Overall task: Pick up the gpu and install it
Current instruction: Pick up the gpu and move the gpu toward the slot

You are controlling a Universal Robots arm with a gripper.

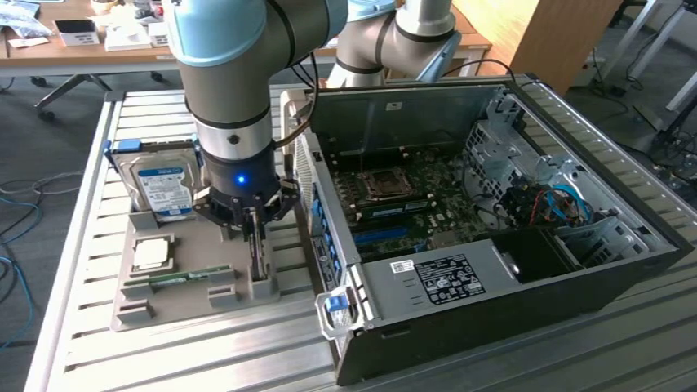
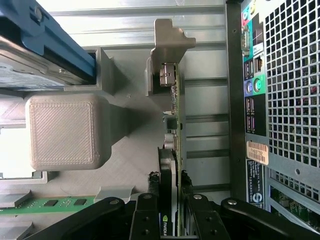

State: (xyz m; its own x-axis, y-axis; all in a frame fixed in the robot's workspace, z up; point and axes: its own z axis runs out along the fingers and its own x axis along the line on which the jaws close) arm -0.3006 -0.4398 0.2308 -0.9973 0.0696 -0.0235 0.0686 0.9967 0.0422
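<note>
The jaws are narrow, clamped on the two flat faces of the green circuit card with a black cooler, the gpu (image 2: 176,125). It stands on edge in a slot of the grey printed tray (image 1: 163,306) on the slatted metal bench (image 1: 218,359). The card lies directly between and beneath the jaws. Its long axis runs level with the bench and across their closing line, with the silver end bracket (image 2: 169,37) at the end farthest from them. It appears seated in the slot, not yet lifted. The open black computer case (image 1: 610,269) stands just beside the jaws, on the card's bare side.
</note>
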